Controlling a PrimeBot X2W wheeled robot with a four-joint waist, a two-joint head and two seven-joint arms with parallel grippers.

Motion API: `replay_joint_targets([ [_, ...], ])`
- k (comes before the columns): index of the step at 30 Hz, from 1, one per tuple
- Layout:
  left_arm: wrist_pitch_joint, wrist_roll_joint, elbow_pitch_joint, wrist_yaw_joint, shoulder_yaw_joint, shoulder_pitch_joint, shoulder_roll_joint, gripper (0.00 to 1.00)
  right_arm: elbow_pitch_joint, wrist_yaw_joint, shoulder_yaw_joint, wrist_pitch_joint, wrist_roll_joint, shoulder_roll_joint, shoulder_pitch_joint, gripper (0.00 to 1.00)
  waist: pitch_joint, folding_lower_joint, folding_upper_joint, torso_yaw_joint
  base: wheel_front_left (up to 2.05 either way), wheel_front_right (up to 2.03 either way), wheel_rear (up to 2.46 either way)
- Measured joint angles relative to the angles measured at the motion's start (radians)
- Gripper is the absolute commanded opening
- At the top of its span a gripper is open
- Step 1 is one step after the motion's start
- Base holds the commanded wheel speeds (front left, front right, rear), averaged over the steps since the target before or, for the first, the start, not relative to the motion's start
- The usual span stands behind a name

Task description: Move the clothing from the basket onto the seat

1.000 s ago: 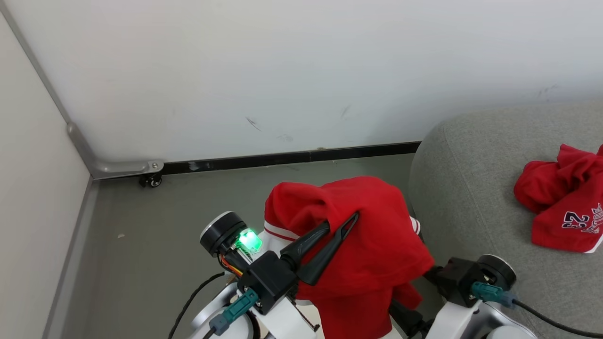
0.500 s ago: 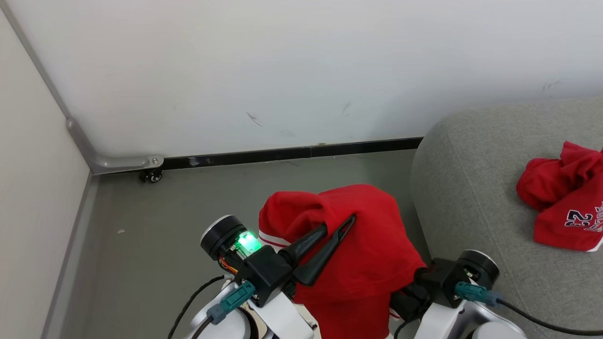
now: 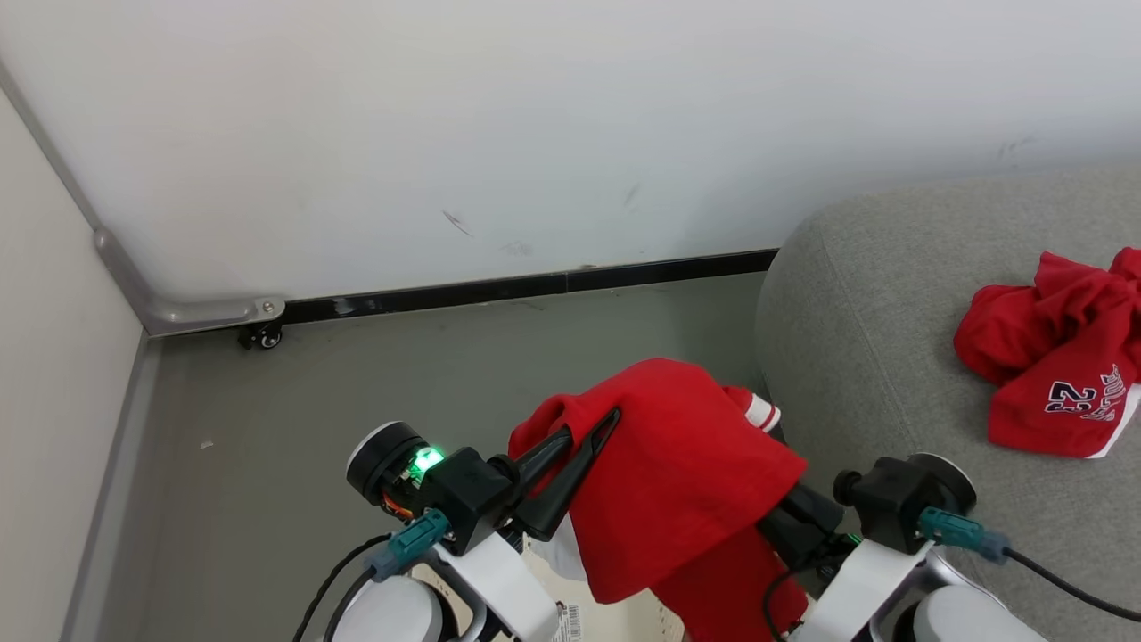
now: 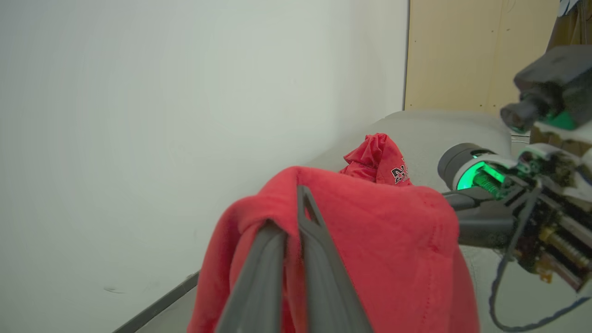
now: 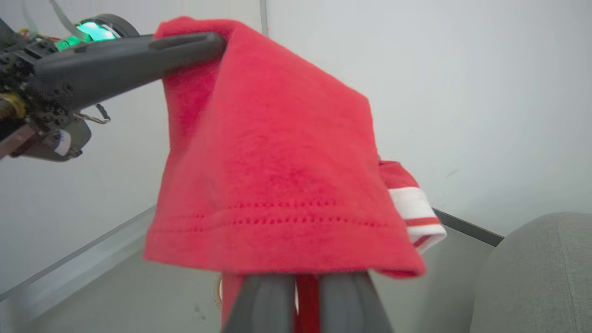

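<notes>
Left gripper (image 3: 593, 426) is clamped on the upper fold of a red garment (image 3: 677, 481), its two dark fingers lying close together with cloth pinched between them; from the left wrist view the fabric drapes over and past both fingers (image 4: 259, 277). Right gripper (image 5: 307, 296) is closed too, with a narrow strip of the same red cloth caught between its jaws, and from the head view its fingers are buried under the hanging hem. Between the two arms the garment hangs spread in the air above the grey floor (image 3: 357, 383), with a white-striped cuff (image 3: 760, 412) sticking out on the side towards the seat (image 3: 874, 339). That grey cushion sits just to the robot's right of the lifted cloth, not touching it as far as I can tell. A second red garment (image 3: 1061, 374) with dark "23" lettering lies crumpled on the seat, well apart from the one being held. Behind it all runs a white wall (image 3: 535, 134) with a black baseboard (image 3: 535, 287).
</notes>
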Motion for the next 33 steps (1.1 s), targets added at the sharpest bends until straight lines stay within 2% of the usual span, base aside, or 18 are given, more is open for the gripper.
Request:
replay_joint_targets([
  [2, 0.005, -0.011, 0.007, 0.000, 0.002, 0.000, -0.001, 0.22, 0.002, 0.000, -0.019, -0.015, 0.003, 0.005, 0.002, 0.00, 0.000, 0.0000, 0.0000, -0.006, 0.00, 0.00, 0.00],
  [3, 0.006, -0.017, 0.009, 0.000, 0.002, 0.000, -0.001, 0.35, 0.002, 0.000, -0.033, -0.025, 0.006, 0.007, 0.003, 0.00, 0.000, 0.0000, 0.0000, -0.010, 0.00, 0.00, 0.00],
  [4, 0.006, -0.019, 0.012, 0.000, 0.003, 0.000, -0.001, 0.42, 0.002, 0.000, -0.045, -0.034, 0.011, 0.009, 0.004, 0.00, 0.000, 0.0000, 0.0000, -0.013, 0.00, 0.00, 0.00],
  [6, 0.006, -0.030, 0.015, 0.000, 0.006, 0.002, -0.006, 0.49, 0.002, 0.000, -0.071, -0.050, 0.014, 0.011, 0.005, 0.00, 0.000, 0.0000, 0.0000, -0.019, 0.00, 0.00, 0.00],
  [7, 0.006, -0.039, 0.016, 0.000, 0.008, 0.003, -0.008, 0.56, 0.002, 0.000, -0.084, -0.057, 0.016, 0.013, 0.008, 0.00, 0.000, 0.0000, 0.0000, -0.022, 0.00, 0.00, 0.00],
  [9, 0.006, -0.052, 0.018, 0.000, 0.008, 0.005, -0.013, 1.00, 0.002, 0.000, -0.108, -0.072, 0.021, 0.018, 0.020, 0.00, -0.001, 0.0000, 0.0000, -0.028, 0.00, 0.00, 0.00],
  [17, -0.002, -0.070, 0.029, -0.003, 0.024, 0.009, -0.012, 1.00, 0.002, 0.000, -0.201, -0.120, 0.021, 0.023, 0.039, 0.00, -0.009, 0.0000, 0.0000, -0.049, 0.00, 0.00, 0.00],
  [33, -0.018, -0.092, 0.049, -0.001, 0.068, 0.043, 0.001, 1.00, -0.030, 0.000, -0.349, -0.137, -0.012, 0.030, 0.132, 0.00, -0.026, 0.0000, 0.0000, -0.105, 0.00, 0.00, 0.00],
])
